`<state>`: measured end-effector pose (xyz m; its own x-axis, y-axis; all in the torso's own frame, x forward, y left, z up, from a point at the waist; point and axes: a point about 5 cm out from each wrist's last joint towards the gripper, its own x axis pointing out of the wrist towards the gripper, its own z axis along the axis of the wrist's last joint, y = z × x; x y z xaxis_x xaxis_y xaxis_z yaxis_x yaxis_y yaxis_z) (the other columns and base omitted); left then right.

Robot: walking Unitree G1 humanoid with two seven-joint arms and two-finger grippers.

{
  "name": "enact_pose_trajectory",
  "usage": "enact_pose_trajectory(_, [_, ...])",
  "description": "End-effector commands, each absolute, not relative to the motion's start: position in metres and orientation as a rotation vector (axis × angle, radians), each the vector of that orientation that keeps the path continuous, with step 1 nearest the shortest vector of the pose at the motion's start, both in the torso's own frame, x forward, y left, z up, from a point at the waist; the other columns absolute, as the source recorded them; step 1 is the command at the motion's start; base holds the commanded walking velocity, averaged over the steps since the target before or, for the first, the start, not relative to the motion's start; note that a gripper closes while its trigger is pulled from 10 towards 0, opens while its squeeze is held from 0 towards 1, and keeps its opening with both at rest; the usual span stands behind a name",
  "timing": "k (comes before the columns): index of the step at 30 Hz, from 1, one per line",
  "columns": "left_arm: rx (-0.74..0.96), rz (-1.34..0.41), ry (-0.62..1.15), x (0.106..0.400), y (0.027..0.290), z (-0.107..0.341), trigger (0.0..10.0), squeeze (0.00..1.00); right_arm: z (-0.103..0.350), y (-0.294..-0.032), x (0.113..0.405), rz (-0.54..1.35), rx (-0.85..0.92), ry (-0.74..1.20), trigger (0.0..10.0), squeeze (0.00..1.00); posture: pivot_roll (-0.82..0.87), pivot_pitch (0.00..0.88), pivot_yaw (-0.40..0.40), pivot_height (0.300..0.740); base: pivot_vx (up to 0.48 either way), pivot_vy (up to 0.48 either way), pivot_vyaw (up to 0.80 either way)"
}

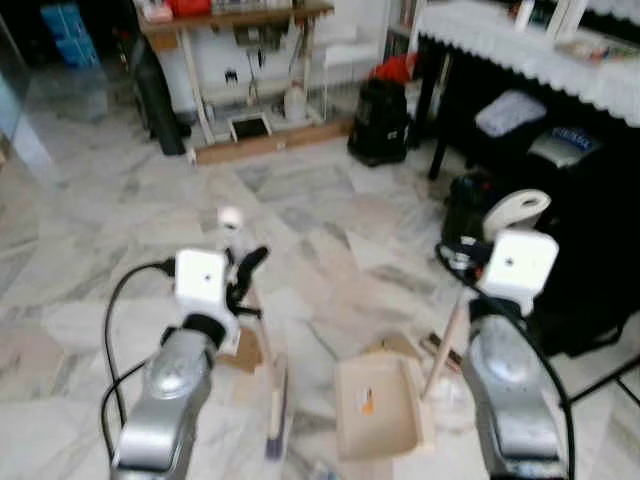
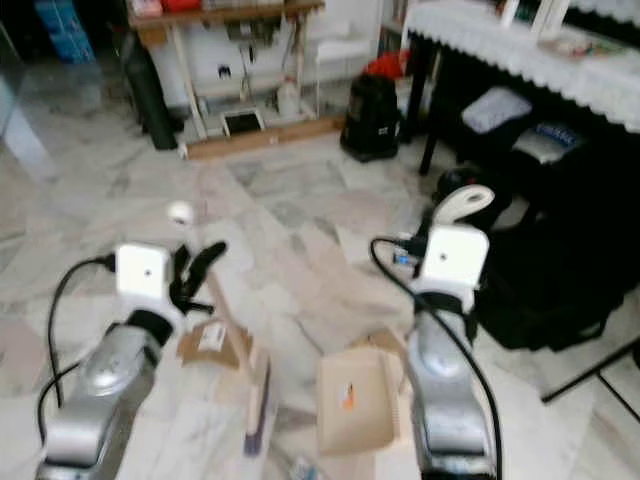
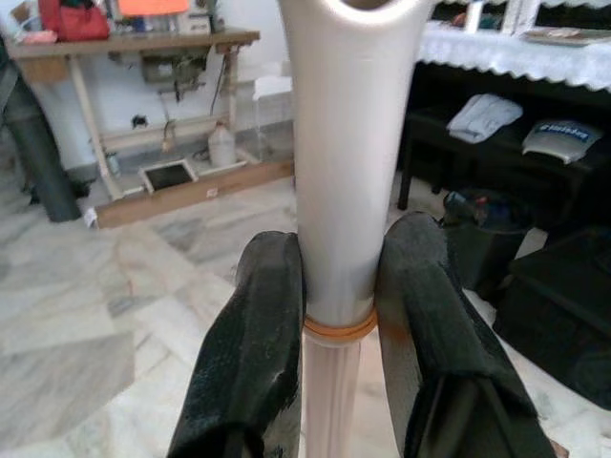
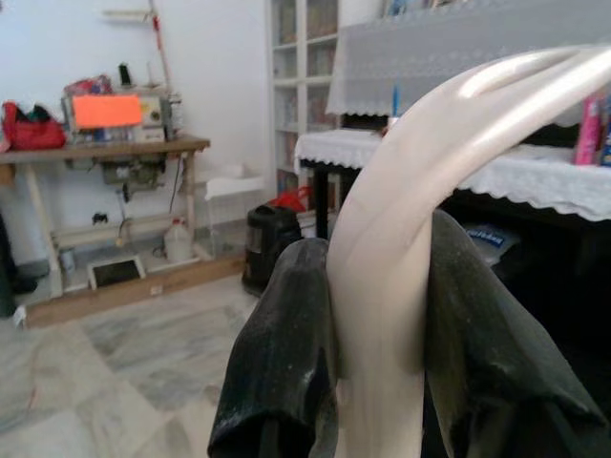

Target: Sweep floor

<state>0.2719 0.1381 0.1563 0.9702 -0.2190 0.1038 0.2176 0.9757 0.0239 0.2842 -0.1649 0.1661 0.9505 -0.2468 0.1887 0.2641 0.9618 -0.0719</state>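
A: Broom [image 1: 274,400] is standing slanted, bristles touching the marble floor [image 1: 330,220], left gripper [image 3: 336,315] clamping its cream handle.

B: Dustpan [image 1: 378,405]?

A: Sitting on the floor just beside the broom head, right gripper [image 4: 377,315] squeezing its curved handle. Cardboard scrap [image 2: 212,343] is lying near the broom.
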Motion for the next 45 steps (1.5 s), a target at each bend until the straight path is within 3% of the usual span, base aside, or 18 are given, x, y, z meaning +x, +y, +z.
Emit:
enact_pose_trajectory(1, [0.025, -0.211, -0.145, 0.273, 0.142, 0.165, 10.0, 0.00, 0.180, -0.160, 0.285, -0.244, -0.075, -0.234, 10.0, 0.00, -0.07, 0.022, 0.010, 0.740, 0.000, 0.289, -0.80])
enact_pose_trajectory(30, [0.023, -0.231, -0.134, 0.272, 0.140, 0.164, 10.0, 0.00, 0.183, -0.164, 0.281, -0.292, -0.117, -0.259, 10.0, 0.00, -0.07, 0.028, 0.015, 0.740, 0.000, 0.312, -0.14])
enact_pose_trajectory(37, [0.041, -0.239, -0.134, 0.272, 0.140, 0.163, 10.0, 0.00, 0.183, -0.168, 0.280, -0.317, -0.126, -0.254, 10.0, 0.00, -0.07, 0.032, 0.017, 0.740, 0.000, 0.000, 0.00])
enact_pose_trajectory(45, [0.053, -0.242, -0.119, 0.272, 0.143, 0.159, 10.0, 0.00, 0.178, -0.183, 0.270, -0.359, -0.256, -0.250, 10.0, 0.00, -0.09, 0.048, 0.030, 0.740, 0.000, 0.000, 0.00])
